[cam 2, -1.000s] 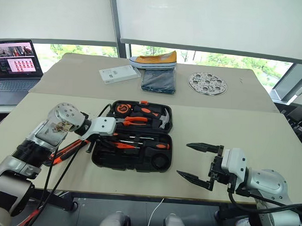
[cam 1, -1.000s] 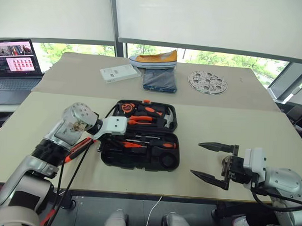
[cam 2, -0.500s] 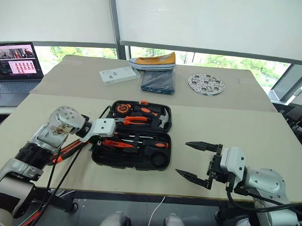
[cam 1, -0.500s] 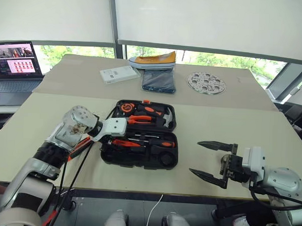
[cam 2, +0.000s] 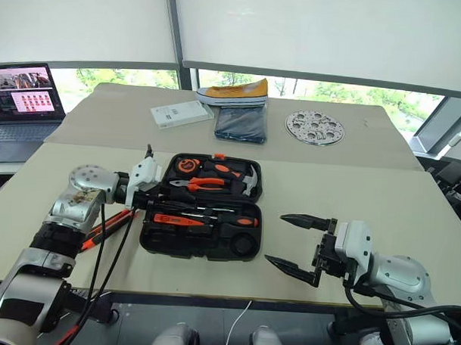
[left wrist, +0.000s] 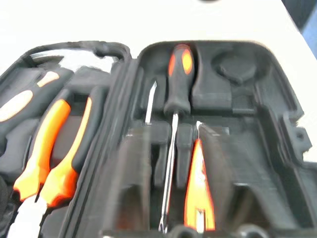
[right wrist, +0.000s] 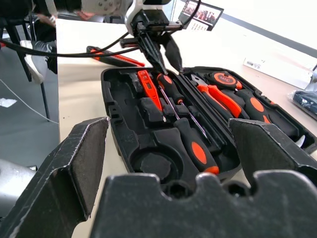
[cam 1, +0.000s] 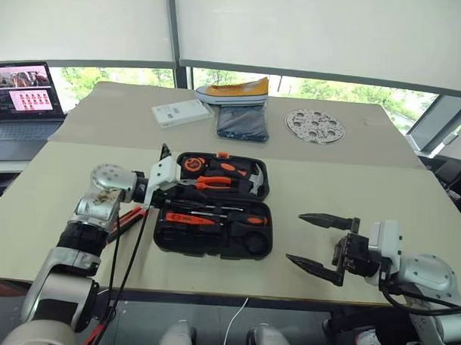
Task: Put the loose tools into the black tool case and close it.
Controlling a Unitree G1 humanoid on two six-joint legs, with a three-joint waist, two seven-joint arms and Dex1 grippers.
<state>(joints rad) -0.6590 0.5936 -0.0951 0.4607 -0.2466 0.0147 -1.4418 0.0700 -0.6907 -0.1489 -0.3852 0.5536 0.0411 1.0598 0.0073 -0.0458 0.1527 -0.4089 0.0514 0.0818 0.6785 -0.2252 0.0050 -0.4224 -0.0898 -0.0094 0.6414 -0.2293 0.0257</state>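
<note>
The case is lying open at table centre, tools sitting in its slots. One loose tool is lying at its 9 o'clock, half hidden under cables, so its kind is unclear. It is probably rigid, light and slick: pinch mid-handle. The left gripper is hovering at the case's 9 o'clock edge; I cannot tell its spread. The right gripper is gaping empty at 4 o'clock.

The left claw fingers blur in its wrist view, their gap unclear.
</note>
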